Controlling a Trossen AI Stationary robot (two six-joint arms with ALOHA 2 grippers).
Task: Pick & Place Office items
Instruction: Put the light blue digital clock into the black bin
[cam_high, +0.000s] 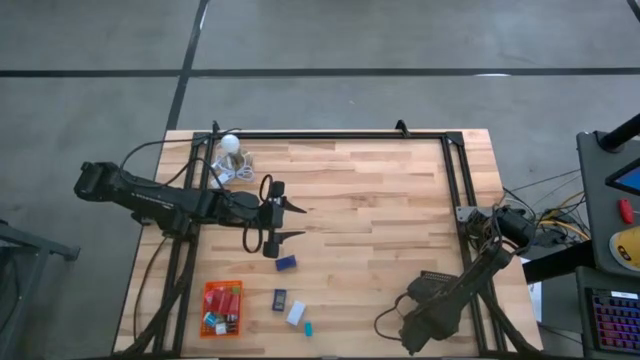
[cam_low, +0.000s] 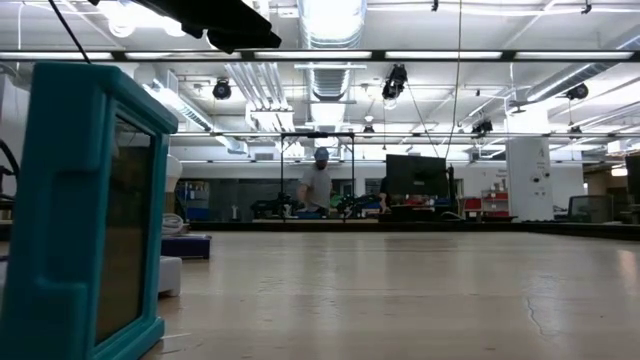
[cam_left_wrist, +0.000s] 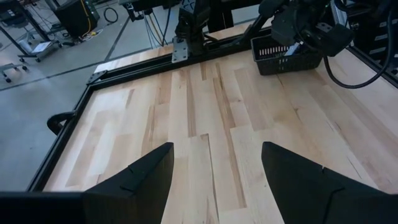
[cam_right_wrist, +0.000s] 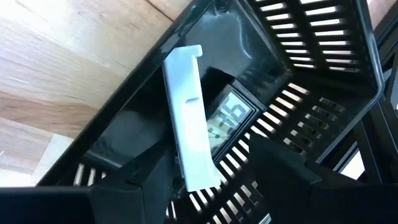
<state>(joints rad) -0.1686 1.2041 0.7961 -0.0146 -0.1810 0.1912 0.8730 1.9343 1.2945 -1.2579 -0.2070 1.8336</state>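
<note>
Several small office items lie on the table's near left: a navy block (cam_high: 286, 263), a dark block (cam_high: 280, 298), a white block (cam_high: 296, 314) and a teal piece (cam_high: 308, 327). More of them sit in the orange tray (cam_high: 208, 296). My right gripper (cam_right_wrist: 211, 149) is open, pointing down into the black ribbed tray (cam_right_wrist: 311, 37). There a long white piece (cam_right_wrist: 186, 106) lies slanting over a small clock-like display (cam_right_wrist: 231, 113), its lower end between the fingers. My left gripper (cam_high: 297, 222) hovers open over bare wood at mid-left. My right gripper stands open around the white piece's lower end (cam_right_wrist: 200, 177), coming from above. One finger (cam_right_wrist: 146, 186) lies close beside that end; I cannot tell whether it touches. The piece rests inside the black tray.
A white round bulb-like thing with a coiled cord (cam_high: 231, 146) sits at the far left corner. A black frame rail (cam_high: 330, 134) runs along the table's edges. Bare wood (cam_high: 380, 210) fills the middle. A person (cam_low: 318, 185) stands far off in the room behind.
</note>
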